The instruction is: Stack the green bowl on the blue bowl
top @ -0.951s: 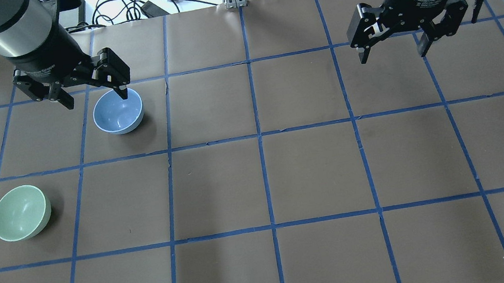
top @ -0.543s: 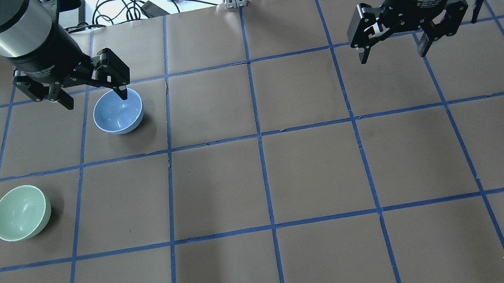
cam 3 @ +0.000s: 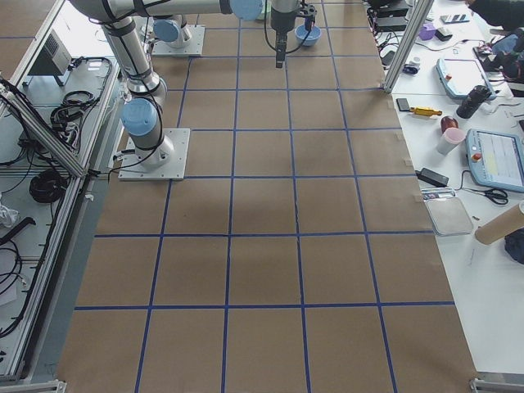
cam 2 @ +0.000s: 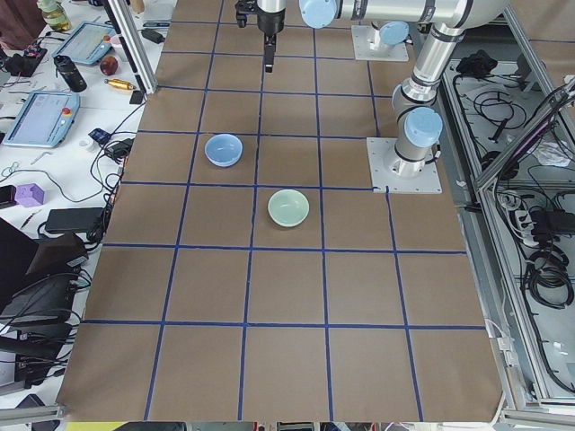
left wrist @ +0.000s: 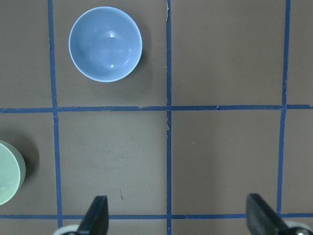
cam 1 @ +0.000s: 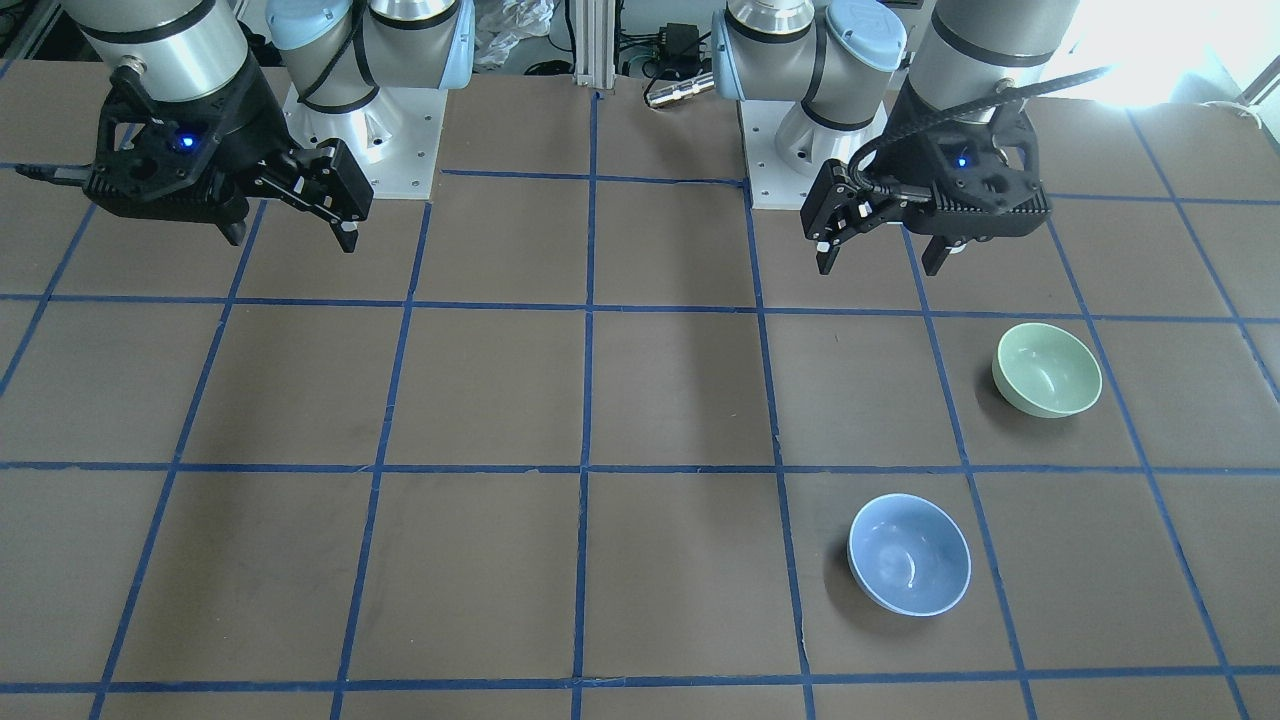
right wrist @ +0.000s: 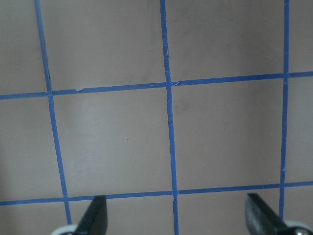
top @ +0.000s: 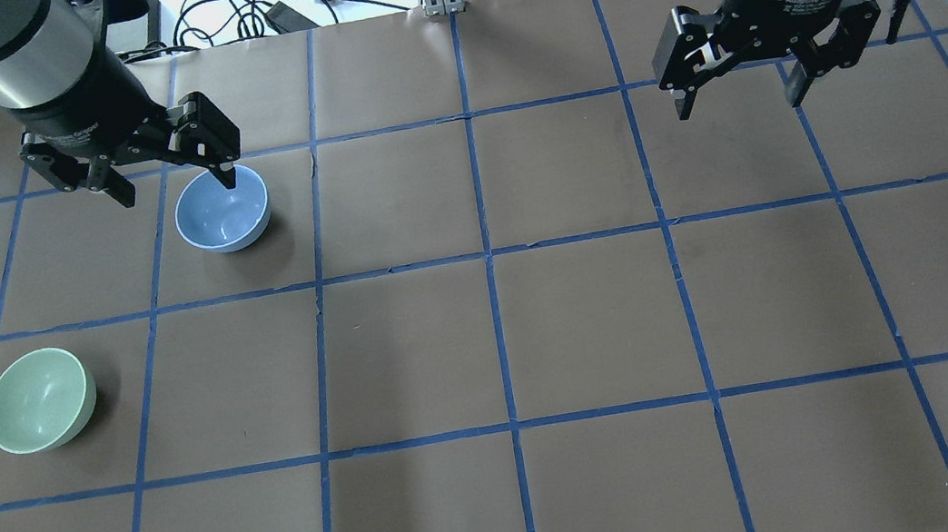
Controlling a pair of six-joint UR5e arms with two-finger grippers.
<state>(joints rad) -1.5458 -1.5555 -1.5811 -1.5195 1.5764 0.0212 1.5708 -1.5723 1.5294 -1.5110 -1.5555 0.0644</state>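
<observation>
The left pincer hangs spread wide and empty in the upper left of the overhead view. One fingertip overlaps the far rim of the blue bowl there, but the wrist view shows it high above the tabletop and touching nothing. Over the last second it has crept a little left in the frame, with its opening unchanged.

The green bowl sits at the lower left, apart from the blue one, and neither bowl has shifted. The right pincer, at the upper right, is equally wide open, holds nothing and has not moved.

I judge the stacking barely begun. The drift looks like the start of a reposition, and the green bowl is still to be reached and gripped.
</observation>
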